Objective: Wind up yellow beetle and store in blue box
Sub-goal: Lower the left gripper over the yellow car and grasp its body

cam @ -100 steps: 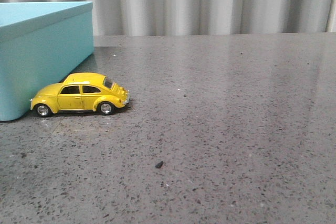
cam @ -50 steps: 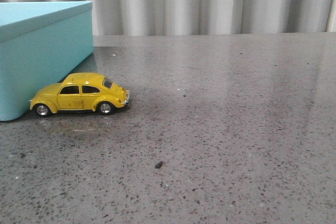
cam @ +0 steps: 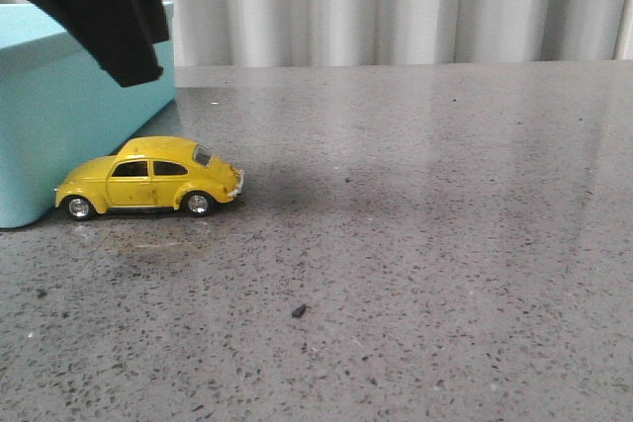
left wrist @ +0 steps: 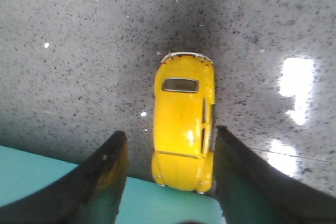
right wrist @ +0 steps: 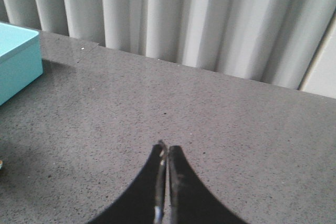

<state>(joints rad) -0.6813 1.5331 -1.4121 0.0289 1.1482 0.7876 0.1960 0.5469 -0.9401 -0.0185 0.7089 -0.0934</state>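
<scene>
The yellow beetle [cam: 148,177] is seen standing on all four wheels on the speckled grey table [cam: 425,244], just beside the near corner of the blue box [cam: 69,126]; whether its nose actually touches the box wall cannot be told from the front view.

The left gripper [left wrist: 168,177] is held above the car with its fingers spread wide, and nothing is grasped. In the left wrist view the car's front half is framed between the two fingers [left wrist: 107,174], with one finger lying closer to the body than the other. In the front view only a dark part of the left arm [cam: 104,7] is seen, in front of the box and just above the car. The right gripper [right wrist: 166,182] is held pressed closed and empty, well apart from the car, facing the curtain [right wrist: 184,19].

Several risks may be judged from here. Because the car is not centred, it could be pushed sideways on its wheels by the nearer finger before a grip is made. The box edge could be struck by a finger on descent, since the car sits so close to it. On the glossy, rounded roof a pinch might slip, so a low grasp on the flanks is probably called for.
</scene>
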